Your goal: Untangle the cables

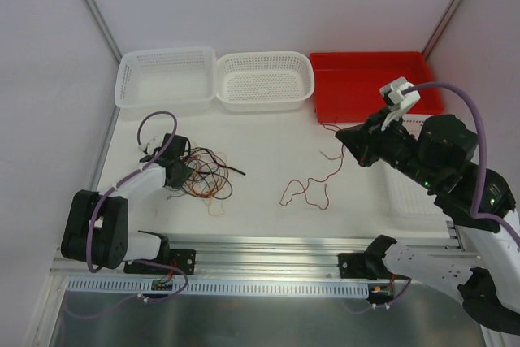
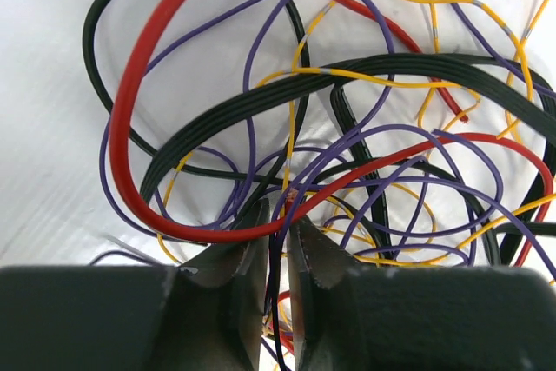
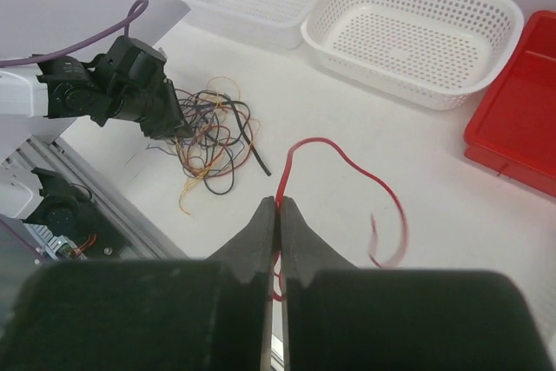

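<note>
A tangle of cables [image 1: 207, 178], black, purple, yellow and red, lies on the white table at the left; it also shows in the left wrist view [image 2: 347, 119] and the right wrist view [image 3: 213, 128]. My left gripper [image 1: 182, 171] is down in the tangle, its jaws [image 2: 278, 225] nearly closed on a few thin dark and purple wires. My right gripper [image 1: 348, 145] is raised above the table's right half and is shut [image 3: 280, 208] on a single red cable [image 1: 313, 184], which hangs down in loops onto the table [image 3: 365, 175], apart from the tangle.
Two white baskets [image 1: 166, 52] [image 1: 264, 57] and a red tray [image 1: 366, 56] stand along the back edge. Another white basket [image 1: 406, 197] sits at the right under my right arm. A metal rail [image 1: 268, 245] runs along the near edge.
</note>
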You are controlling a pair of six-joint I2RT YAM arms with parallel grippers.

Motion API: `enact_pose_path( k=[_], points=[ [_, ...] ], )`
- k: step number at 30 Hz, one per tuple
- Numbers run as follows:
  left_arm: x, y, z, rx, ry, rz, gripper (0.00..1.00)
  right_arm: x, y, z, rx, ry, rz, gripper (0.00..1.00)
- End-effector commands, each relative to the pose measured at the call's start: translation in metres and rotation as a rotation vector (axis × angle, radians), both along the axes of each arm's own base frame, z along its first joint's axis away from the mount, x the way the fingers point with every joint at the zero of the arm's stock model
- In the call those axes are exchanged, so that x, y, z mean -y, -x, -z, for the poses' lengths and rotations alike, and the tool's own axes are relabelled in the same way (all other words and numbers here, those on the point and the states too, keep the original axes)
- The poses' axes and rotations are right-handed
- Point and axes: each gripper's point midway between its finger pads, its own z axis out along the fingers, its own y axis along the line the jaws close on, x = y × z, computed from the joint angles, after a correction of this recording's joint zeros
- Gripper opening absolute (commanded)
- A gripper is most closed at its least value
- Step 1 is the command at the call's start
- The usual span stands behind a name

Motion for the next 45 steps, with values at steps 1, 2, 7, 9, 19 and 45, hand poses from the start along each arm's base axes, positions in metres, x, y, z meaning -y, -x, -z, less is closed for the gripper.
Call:
enact_pose_path(
  k=[1,2,7,9,19,45],
  points=[
    [-0.012,0.002,-0.017,0.001,-0.052,0.029,0.14,0.01,-0.004,-0.001,0.034,0.006,0.042,0.01],
    [-0.007,0.0,-0.02,0.01,-0.032,0.054,0.18,0.008,-0.007,0.008,0.016,0.021,0.049,0.01],
    [0.005,-0.003,-0.05,0.105,0.019,0.135,0.3,-0.01,-0.035,0.075,-0.108,0.055,0.103,0.01],
    [0.013,0.0,-0.058,0.127,0.049,0.179,0.33,-0.017,-0.05,0.122,-0.186,0.093,0.13,0.01],
    [0.032,0.02,-0.114,0.263,0.108,0.378,0.61,-0.019,-0.063,0.293,-0.503,0.283,0.232,0.09],
    [0.002,0.055,-0.157,0.46,-0.135,0.526,0.84,-0.037,-0.084,0.378,-0.641,0.444,0.238,0.14]
  ],
)
